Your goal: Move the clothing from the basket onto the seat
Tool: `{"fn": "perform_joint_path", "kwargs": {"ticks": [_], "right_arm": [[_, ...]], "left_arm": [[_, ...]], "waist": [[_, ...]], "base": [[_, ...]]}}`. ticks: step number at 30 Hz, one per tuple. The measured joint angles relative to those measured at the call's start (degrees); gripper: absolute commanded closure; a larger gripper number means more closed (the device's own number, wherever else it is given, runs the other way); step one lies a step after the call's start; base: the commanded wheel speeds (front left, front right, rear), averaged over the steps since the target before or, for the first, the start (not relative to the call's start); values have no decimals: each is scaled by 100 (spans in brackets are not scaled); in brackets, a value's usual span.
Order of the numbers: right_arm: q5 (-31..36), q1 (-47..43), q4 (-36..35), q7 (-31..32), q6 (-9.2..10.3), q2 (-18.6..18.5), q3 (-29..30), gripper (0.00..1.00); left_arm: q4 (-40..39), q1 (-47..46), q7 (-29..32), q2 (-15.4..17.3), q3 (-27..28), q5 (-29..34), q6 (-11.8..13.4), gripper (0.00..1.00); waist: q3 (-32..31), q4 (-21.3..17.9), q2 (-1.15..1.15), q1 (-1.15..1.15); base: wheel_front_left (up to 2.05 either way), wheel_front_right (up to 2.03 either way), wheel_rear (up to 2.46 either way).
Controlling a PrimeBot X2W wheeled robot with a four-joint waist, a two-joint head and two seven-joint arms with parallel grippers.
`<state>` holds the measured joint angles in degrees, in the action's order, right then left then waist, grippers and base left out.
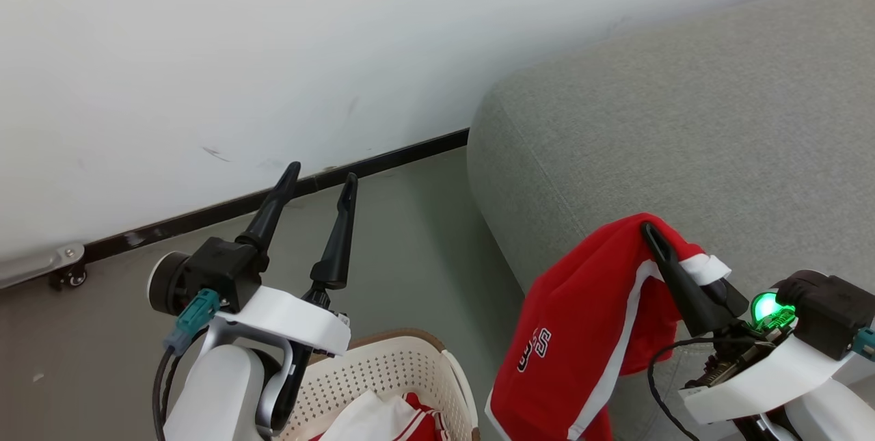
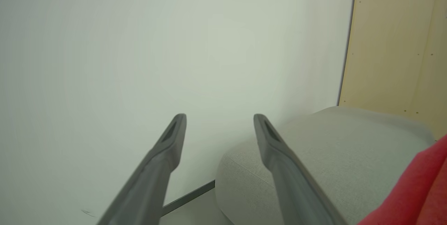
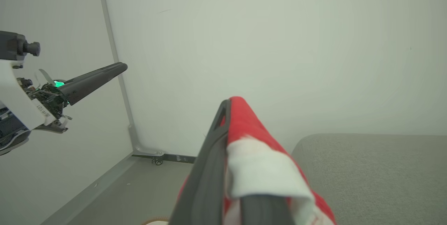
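Red shorts with white trim hang from the clenched right gripper over the left edge of the grey sofa. A second red-and-white garment lies in the basket at near left, beside the released left gripper.

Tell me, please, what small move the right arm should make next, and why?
Probably carry the right gripper further over the sofa before opening: it is shut on the red garment, which hangs mostly off the sofa's edge, so releasing here could drop it on the floor.
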<state>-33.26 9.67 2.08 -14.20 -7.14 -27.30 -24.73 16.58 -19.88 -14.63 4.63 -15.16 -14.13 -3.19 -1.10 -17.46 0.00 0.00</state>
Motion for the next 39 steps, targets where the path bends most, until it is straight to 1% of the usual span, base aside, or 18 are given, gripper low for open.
{"fn": "perform_joint_path", "kwargs": {"ticks": [6, 8, 15, 20, 27, 33, 37, 39], "right_arm": [[-2, 18, -20, 9, 0, 47, 143, 100], [-3, 138, 11, 42, 0, 7, 227, 100], [-82, 902, 164, 237, 0, -185, 595, 100], [-166, 1427, 246, 412, 0, -291, 794, 100], [-357, 2380, 447, 668, 0, -486, 1196, 100], [-413, 3130, 799, 960, 0, -691, 1363, 100], [-413, 3620, 1185, 1225, 0, -887, 1433, 100], [-470, 3782, 1357, 1280, 0, -902, 1516, 100]], "left_arm": [[-124, 152, -1, 32, 73, 74, 85, 0], [-146, 218, -1, 32, 67, 88, 93, 0], [-259, 240, -1, 48, 66, 138, 140, 0], [-424, 247, -1, 119, 113, 198, 170, 0], [-766, 240, -1, 255, 272, 253, 302, 0], [-1062, 222, -1, 402, 368, 365, 369, 0], [-1225, 222, -1, 508, 439, 482, 444, 0], [-1302, 223, 0, 554, 471, 489, 480, 0]], "waist": [[10, -157, 0, 0], [39, -182, 0, 0], [212, -203, 0, 0], [367, -199, 0, 0], [613, -207, 0, 0], [847, -207, 0, 0], [1057, -177, 0, 0], [1145, -154, 0, 0]], "base": [[0, 0, 0], [0, 0, 0], [0, 0, 0], [0, 0, 0], [0, 0, 0], [0, 0, 0], [0, 0, 0], [0, 0, 0]]}}
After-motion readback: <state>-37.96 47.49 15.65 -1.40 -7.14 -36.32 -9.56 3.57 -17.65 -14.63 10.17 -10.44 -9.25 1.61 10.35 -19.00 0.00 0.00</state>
